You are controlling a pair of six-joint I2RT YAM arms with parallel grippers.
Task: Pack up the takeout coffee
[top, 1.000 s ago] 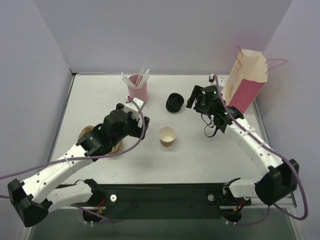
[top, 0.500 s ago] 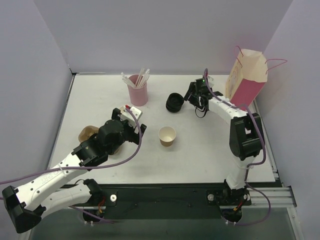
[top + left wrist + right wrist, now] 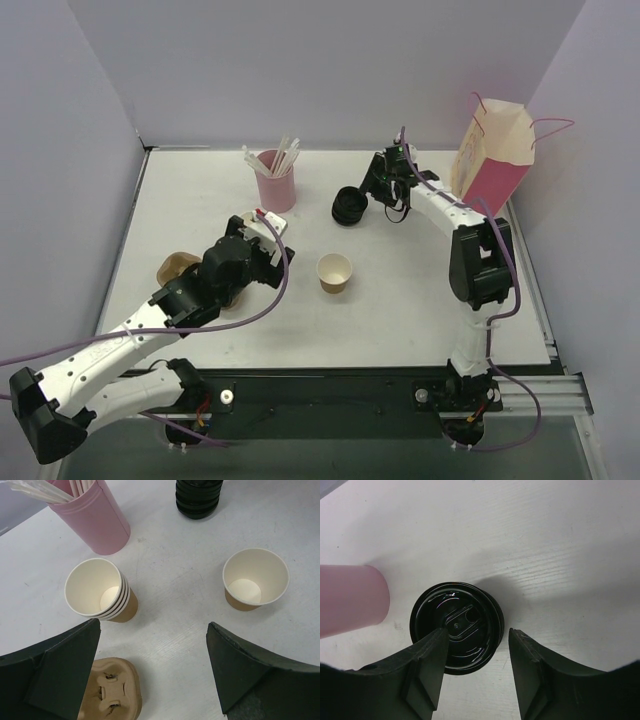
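my left jaws: released wide above the bench (image 3: 420, 300) | my right jaws: half-parted just beside the stack of round black plastic lids (image 3: 456, 627), far centre, unclenched | small brown kraft-paper cup (image 3: 335, 272): upright, open-topped, mid-bench, apart from both

The right hand (image 3: 381, 187) hangs just beside the black lid stack (image 3: 349, 206), apart from the paper cup (image 3: 335, 271).

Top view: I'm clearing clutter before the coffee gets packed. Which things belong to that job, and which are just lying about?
Job: open paper cup, stack of black lids, paper bag.
Lying about: pink cup of straws, stack of spare cups, cup carrier.
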